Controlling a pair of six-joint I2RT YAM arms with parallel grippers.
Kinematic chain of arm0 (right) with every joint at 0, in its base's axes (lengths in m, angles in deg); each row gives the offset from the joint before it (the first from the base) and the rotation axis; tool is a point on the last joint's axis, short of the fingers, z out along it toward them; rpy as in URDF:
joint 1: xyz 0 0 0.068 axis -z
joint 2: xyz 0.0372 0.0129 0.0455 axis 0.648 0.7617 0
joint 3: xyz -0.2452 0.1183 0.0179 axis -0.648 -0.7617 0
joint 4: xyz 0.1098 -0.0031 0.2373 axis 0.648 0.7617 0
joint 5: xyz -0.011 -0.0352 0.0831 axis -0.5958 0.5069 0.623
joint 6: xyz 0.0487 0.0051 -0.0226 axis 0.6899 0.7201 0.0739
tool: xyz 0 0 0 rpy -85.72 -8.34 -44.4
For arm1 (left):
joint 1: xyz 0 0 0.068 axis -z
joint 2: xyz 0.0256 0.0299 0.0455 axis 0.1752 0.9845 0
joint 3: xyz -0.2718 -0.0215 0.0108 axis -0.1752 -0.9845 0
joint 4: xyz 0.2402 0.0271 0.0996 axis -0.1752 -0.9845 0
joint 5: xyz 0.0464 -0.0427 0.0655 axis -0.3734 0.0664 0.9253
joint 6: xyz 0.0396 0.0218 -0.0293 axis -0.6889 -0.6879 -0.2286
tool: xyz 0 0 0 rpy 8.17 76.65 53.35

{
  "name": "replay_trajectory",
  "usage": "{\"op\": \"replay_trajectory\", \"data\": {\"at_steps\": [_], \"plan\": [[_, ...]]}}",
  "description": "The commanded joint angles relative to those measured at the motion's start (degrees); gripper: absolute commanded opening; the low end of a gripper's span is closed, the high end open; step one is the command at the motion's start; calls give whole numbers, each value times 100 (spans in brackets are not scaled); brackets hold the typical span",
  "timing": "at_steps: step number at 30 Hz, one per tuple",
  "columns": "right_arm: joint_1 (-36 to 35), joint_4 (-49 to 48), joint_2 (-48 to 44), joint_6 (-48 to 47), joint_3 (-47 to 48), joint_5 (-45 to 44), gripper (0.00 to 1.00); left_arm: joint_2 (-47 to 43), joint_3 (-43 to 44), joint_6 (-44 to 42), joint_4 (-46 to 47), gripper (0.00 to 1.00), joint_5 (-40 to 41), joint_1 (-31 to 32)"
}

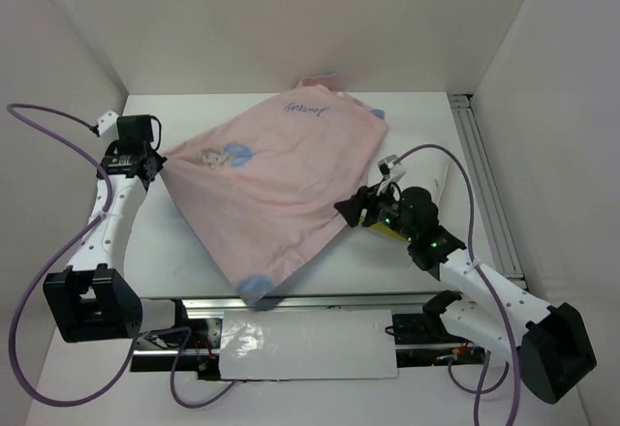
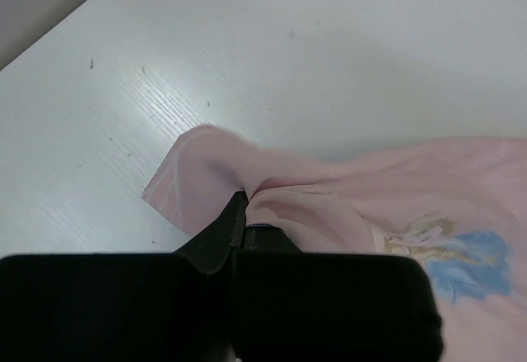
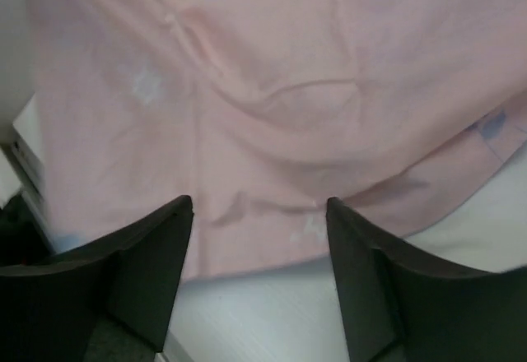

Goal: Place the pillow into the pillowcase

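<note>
The pillowcase (image 1: pixel 281 184) lies spread pale-pink side up across the table, with a small princess print near its left corner. It looks flat. My left gripper (image 1: pixel 155 167) is shut on the case's left corner; the left wrist view shows pink fabric (image 2: pixel 329 189) pinched between the closed fingers (image 2: pixel 241 201). My right gripper (image 1: pixel 344 210) is open and empty, hovering at the case's near right edge, with the fabric (image 3: pixel 272 90) just beyond its tips (image 3: pixel 259 210). The pillow is mostly hidden; a white bit (image 1: pixel 438 182) past the case's right edge may be it.
An aluminium rail (image 1: pixel 484 184) runs along the table's right side. White walls enclose the back and both sides. A white plastic-covered panel (image 1: pixel 310 344) sits at the near edge between the arm bases. Purple cables (image 1: pixel 39 116) loop off both arms.
</note>
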Motion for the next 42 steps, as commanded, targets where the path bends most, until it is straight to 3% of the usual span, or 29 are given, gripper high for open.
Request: {"op": "replay_trajectory", "data": {"at_steps": [1, 3, 4, 9, 13, 20, 25, 32, 36, 37, 39, 41, 42], "plan": [[-413, 762, -351, -69, 156, -215, 75, -256, 81, 485, 44, 0, 564, -116], [-528, 983, -465, -227, 348, -646, 98, -308, -34, 547, 44, 0, 670, -195], [-528, 1193, -466, -280, 436, -804, 100, -309, -112, 548, 44, 0, 723, -196], [-449, 1897, 33, 237, 1498, -2999, 100, -247, -165, 548, 44, 0, 670, -319], [-46, 2425, 1463, 405, 2553, -3969, 100, 60, -165, 486, 106, 0, 601, -424], [394, 2179, 3897, -219, 4653, -3890, 100, 552, -7, 118, 606, 0, 354, -424], [1008, 2811, 5333, -219, 6278, -3769, 100, 1000, 177, -138, 870, 0, 503, -477], [1624, 2681, 6081, -149, 6291, -2249, 94, 2026, 1125, -112, 536, 0, 793, -1091], [1686, 2277, 6319, -210, 6229, -1126, 91, 2634, 1880, -172, 300, 2, 111, -1286], [1686, 2215, 6372, -289, 6229, -948, 87, 2749, 2022, -243, 299, 11, -75, -1286], [1686, 2005, 6442, -290, 6282, -657, 82, 3012, 2372, -314, 124, 47, -453, -1286], [1686, 1820, 6442, -290, 6282, -463, 79, 3074, 2427, -314, 1, 61, -613, -1286], [1634, 1767, 6442, -290, 6282, -411, 79, 3075, 2427, -314, -69, 82, -700, -1286]]}}
